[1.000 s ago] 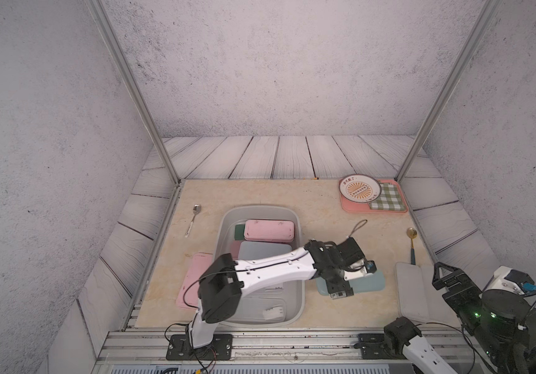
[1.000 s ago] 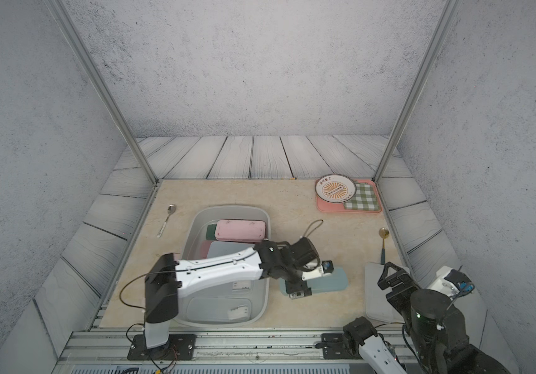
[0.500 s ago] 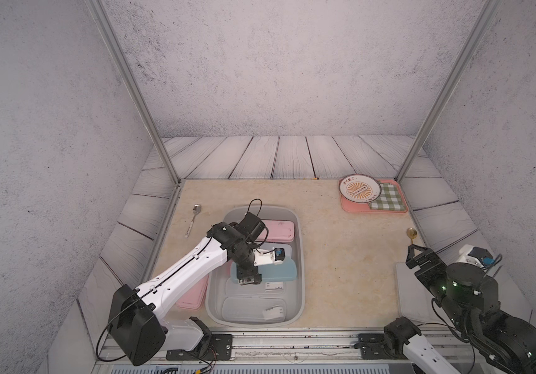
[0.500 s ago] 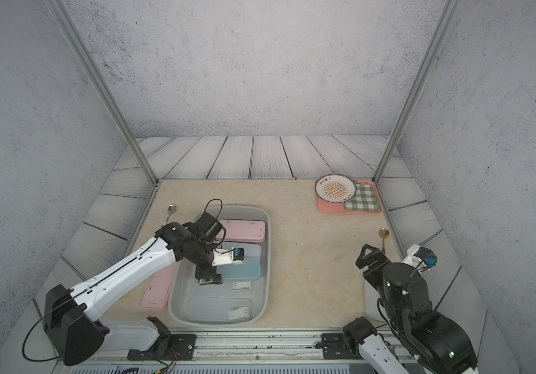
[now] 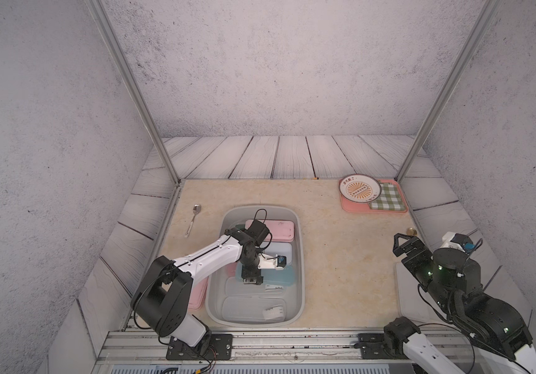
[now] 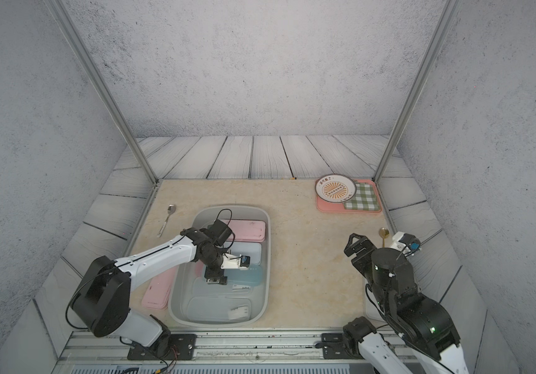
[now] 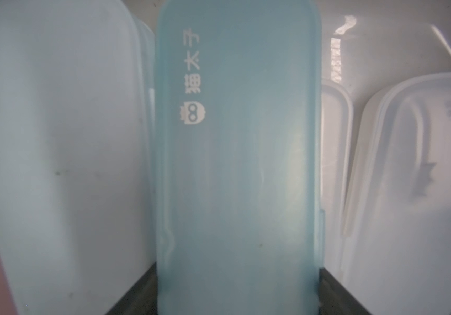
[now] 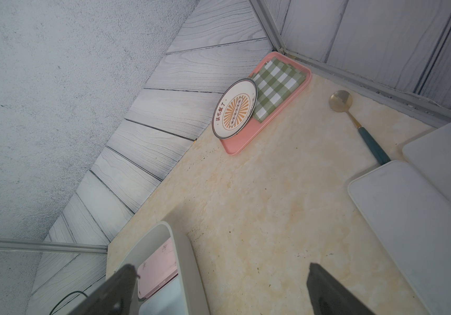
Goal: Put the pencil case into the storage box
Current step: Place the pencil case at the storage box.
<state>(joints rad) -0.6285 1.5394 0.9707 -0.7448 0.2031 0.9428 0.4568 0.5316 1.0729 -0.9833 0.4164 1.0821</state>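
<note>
The blue pencil case [image 5: 274, 279] is seen inside the storage box [image 5: 301, 255], near its middle, lying flat and crosswise. One end is gripped by the left pincer [image 5: 249, 281], which is pointed straight down into the box. In the left wrist view the case [image 7: 236, 163] is squeezed between two dark fingers [image 7: 142, 300], so the pincer is closed only as far as the case lets it. White signs and a small face are printed on the lid. Whether the case is resting on the things under it cannot be told.

Other cases are packed around it. A pink case [image 5: 276, 230] is laid at the far end, a pale blue case [image 5: 284, 250] just beside the blue one, and clear cases [image 5: 247, 309] at the near end. A second pink case [image 5: 199, 295] is left on the worktop [image 5: 341, 259], just outside the box on its left side.

The right pincer [image 5: 402, 243] is held in the air at the right, well apart from the box. Its fingers are spread wide and nothing is held. White cases [image 8: 409, 223] are laid near it, with a gold spoon [image 8: 341, 101] beside them. A silver spoon [image 5: 194, 217] is laid at the left of the worktop. In the far right corner a pink tray [image 5: 357, 209] is set, with a plate [image 5: 360, 188] and a green checked cloth [image 5: 387, 198] on it.
</note>
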